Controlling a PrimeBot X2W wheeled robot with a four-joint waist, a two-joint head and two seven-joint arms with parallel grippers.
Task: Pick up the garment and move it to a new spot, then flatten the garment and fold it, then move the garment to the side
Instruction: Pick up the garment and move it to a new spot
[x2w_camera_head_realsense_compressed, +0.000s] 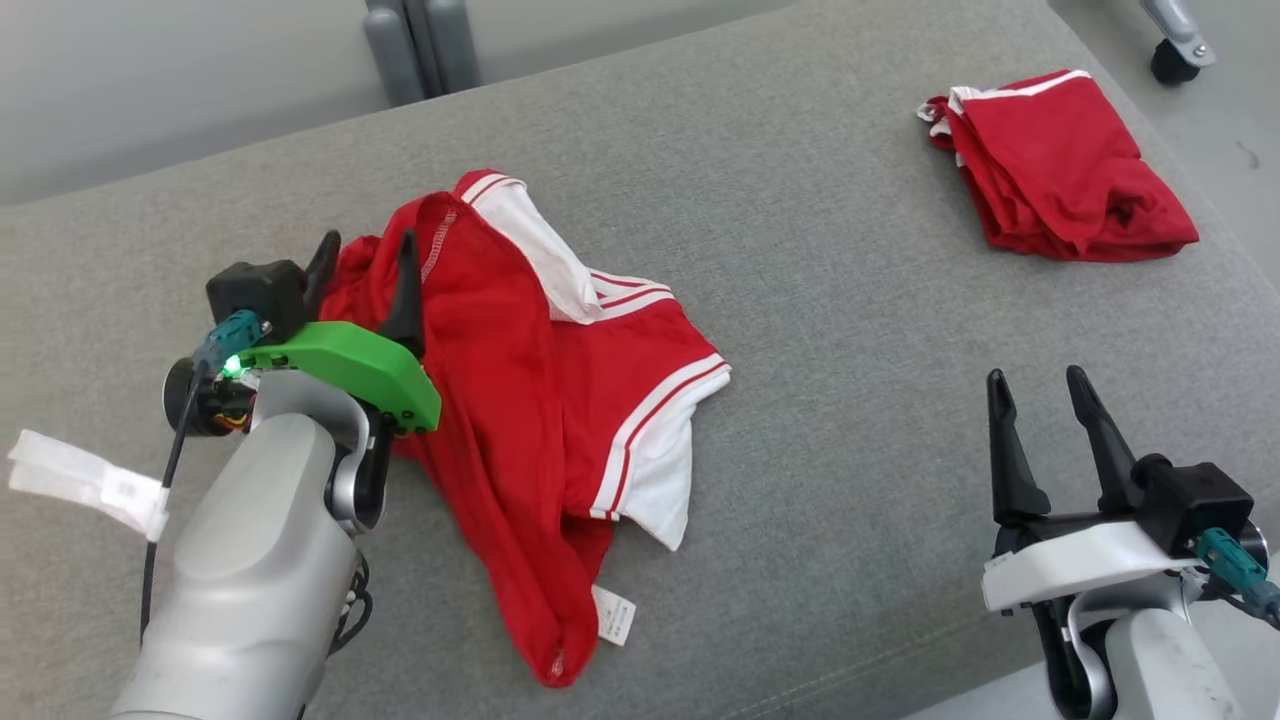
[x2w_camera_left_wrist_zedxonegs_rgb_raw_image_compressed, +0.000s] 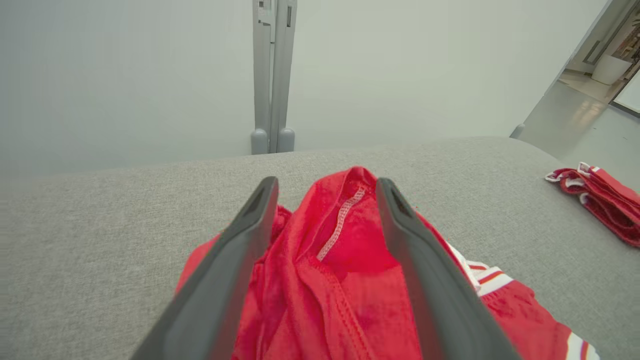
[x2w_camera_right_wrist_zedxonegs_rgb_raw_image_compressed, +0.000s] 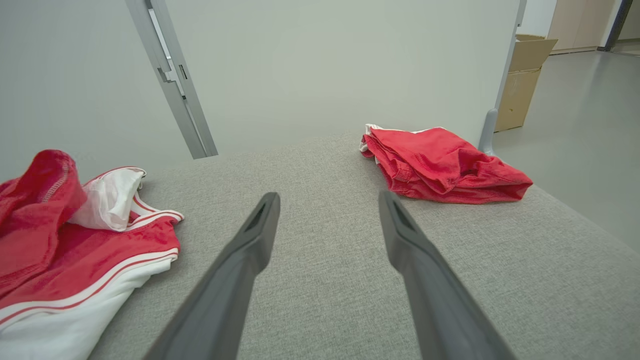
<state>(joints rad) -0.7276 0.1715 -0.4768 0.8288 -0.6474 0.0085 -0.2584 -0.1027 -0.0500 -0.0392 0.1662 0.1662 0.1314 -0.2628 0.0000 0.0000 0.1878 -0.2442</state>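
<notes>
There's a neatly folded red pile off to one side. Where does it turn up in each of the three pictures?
Head view: the folded red pile sits upper right on the grey surface.
Left wrist view: the pile is at the far right edge, partly cut off.
Right wrist view: the pile lies right of centre, above the middle.
Shared landmark: the grey upright post behind the surface.

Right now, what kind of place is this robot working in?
Likely an indoor lab or office test area: a grey fabric-covered table with a red garment, plain partition panels behind it, and a cardboard box on a smooth floor.
</notes>
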